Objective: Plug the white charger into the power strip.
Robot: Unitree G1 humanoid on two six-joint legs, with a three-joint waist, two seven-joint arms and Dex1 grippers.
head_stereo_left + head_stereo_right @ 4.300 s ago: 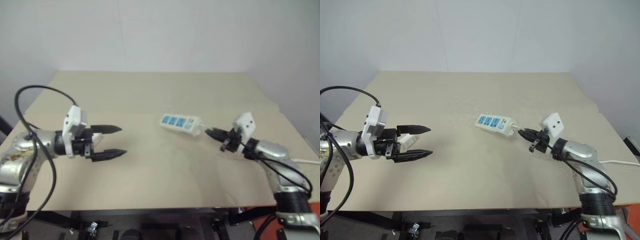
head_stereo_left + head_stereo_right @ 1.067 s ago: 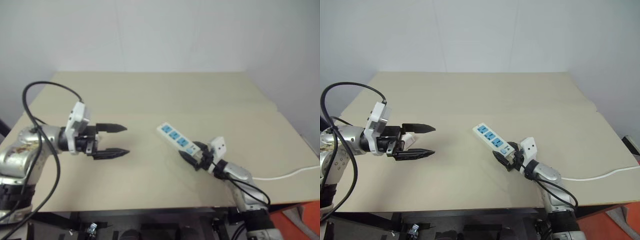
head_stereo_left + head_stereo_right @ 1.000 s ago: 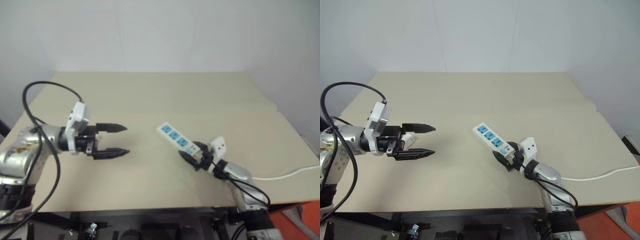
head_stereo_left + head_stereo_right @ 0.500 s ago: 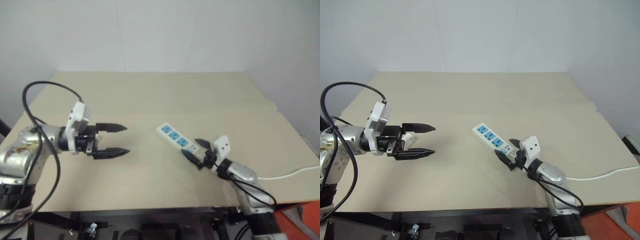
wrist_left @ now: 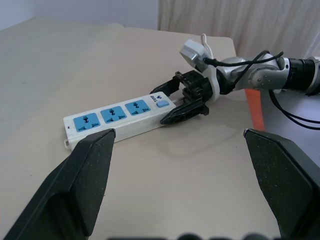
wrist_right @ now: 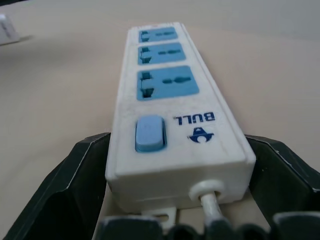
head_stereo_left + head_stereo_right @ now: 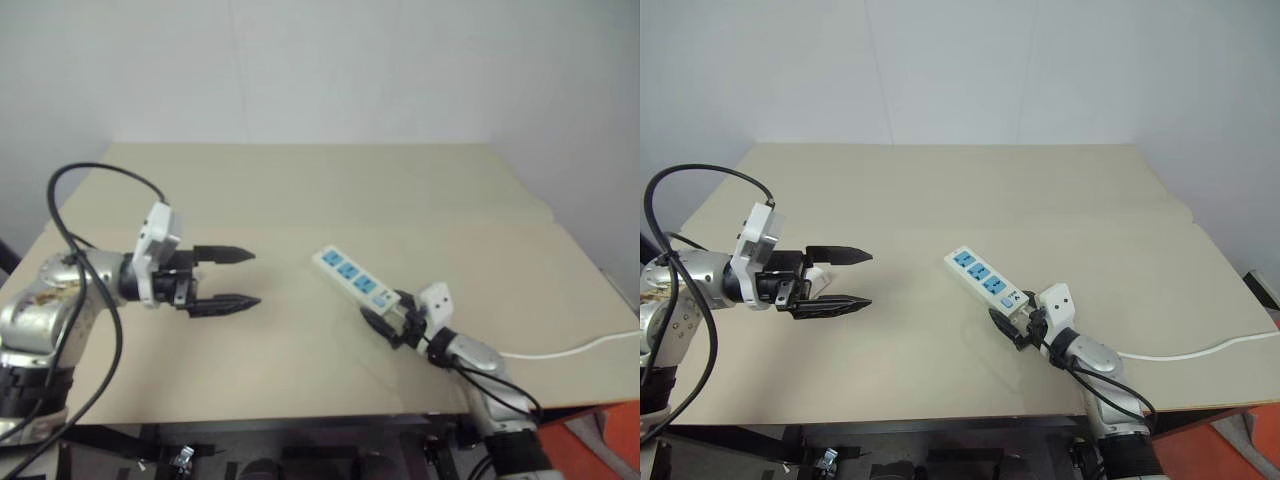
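The power strip (image 7: 985,280), a white bar with three blue sockets and a blue switch (image 6: 149,133), lies slantwise on the tan table. My right gripper (image 7: 1012,318) stands open, its two black fingers on either side of the strip's switch end, where the cord leaves. I cannot tell if the fingers touch it. At the left, my left gripper (image 7: 871,279) hovers over the table, open and pointing at the strip. The white charger (image 7: 818,272) shows as a small white box between its fingers near their base. The left wrist view shows nothing between those fingers.
The strip's white cord (image 7: 1180,352) trails across the table (image 7: 940,190) and off its right edge. A black cable (image 7: 700,185) loops above my left arm. An orange-red object (image 7: 1230,440) sits below the table's right front corner.
Since several seconds ago the strip has been turned and pulled nearer the front edge. In the last half second my right gripper sank back around its switch end. The left arm stayed put.
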